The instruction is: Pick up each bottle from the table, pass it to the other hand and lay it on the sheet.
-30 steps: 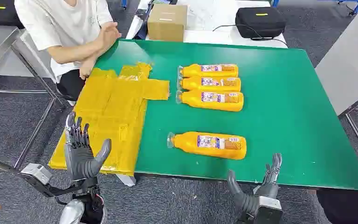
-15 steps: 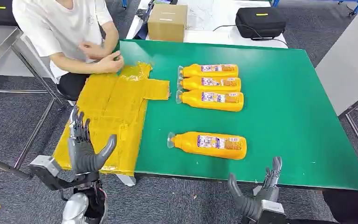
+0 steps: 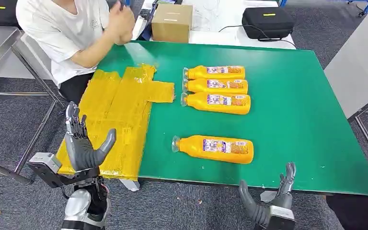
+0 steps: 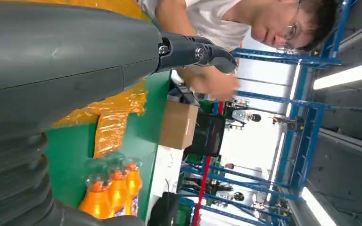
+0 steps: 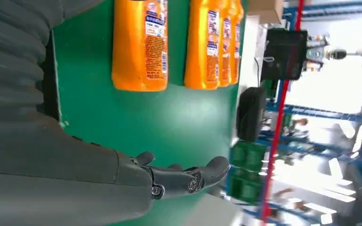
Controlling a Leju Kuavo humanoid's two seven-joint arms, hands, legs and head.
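One orange bottle (image 3: 214,149) lies on its side near the front of the green table (image 3: 292,120), also in the right wrist view (image 5: 141,44). Three more orange bottles (image 3: 215,89) lie side by side further back, also in both wrist views (image 5: 214,44) (image 4: 113,193). The yellow sheet (image 3: 117,115) covers the table's left part. My left hand (image 3: 82,146) is raised, open and empty, over the sheet's front left corner. My right hand (image 3: 268,203) hangs open and empty below the table's front edge, right of the near bottle.
A person in a white shirt (image 3: 67,33) sits at the table's far left corner, hands raised near the sheet. A cardboard box (image 3: 172,22) and a black case (image 3: 267,22) stand on the white table behind. A grey surface (image 3: 359,62) stands at the right.
The person's hands left the sheet's far edge and rose off the table. My left hand drifted slightly left; my right hand sank a little lower.
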